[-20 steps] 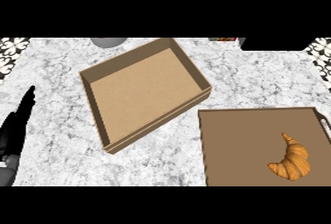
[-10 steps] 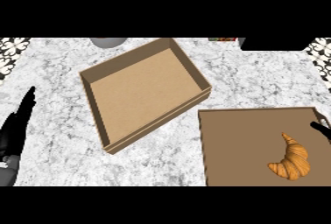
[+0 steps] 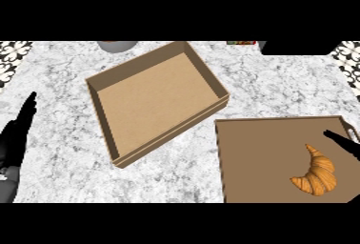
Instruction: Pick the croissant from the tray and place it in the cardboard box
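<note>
Only fingertips of right hand (image 3: 343, 140) in view, right of croissant (image 3: 317, 172) over tray's right side, left hand (image 3: 15, 138) released, resting.

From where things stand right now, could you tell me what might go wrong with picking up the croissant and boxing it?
The right hand shows only at the view's right edge, so its approach to the croissant is hard to judge. The croissant lies near the tray's lower right, partly toward the view's edge. The cardboard box has raised walls the carried croissant might clip.
</note>
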